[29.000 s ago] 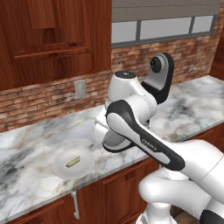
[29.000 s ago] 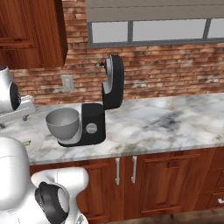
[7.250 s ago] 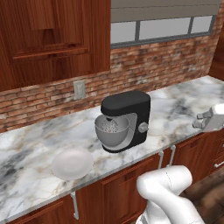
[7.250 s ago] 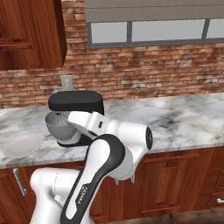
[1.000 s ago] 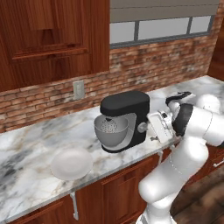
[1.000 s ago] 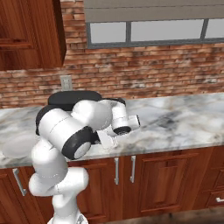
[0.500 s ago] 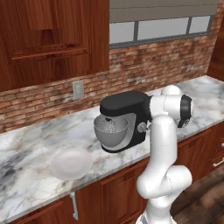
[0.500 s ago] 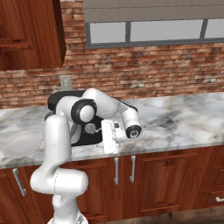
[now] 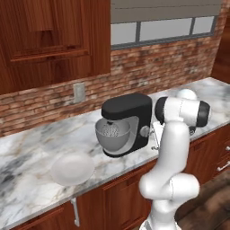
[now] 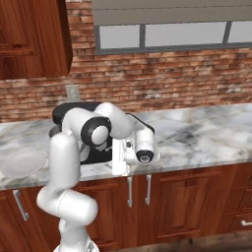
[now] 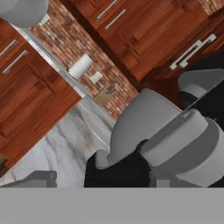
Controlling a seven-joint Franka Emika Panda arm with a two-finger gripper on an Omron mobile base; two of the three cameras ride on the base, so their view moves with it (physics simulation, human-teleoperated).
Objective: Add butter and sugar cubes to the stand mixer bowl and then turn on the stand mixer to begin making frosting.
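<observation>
The black stand mixer (image 9: 128,110) stands mid-counter with its head down over the grey stand mixer bowl (image 9: 112,137). The wire whisk shows in the bowl; I cannot tell whether any butter or sugar cubes are in there. The round grey side knob (image 9: 144,131) faces right. My gripper (image 9: 155,137) hangs just right of that knob, fingers apart and holding nothing. From the right base, the gripper (image 10: 119,158) sits in front of the mixer (image 10: 69,112), which my arm mostly hides. The hand view is rolled, with the knob (image 11: 183,140) large and close at the right and the bowl (image 11: 140,120) beyond.
A flat white plate (image 9: 72,168) lies on the marble counter (image 9: 27,175) left of the mixer, also in the right base view as plate (image 10: 22,162). A brick wall with an outlet (image 9: 79,92) runs behind. Wooden cabinets hang above and stand below the counter.
My hand has swung in from the left and now sits right beside the mixer's side knob. Mixer, bowl and plate have not moved.
</observation>
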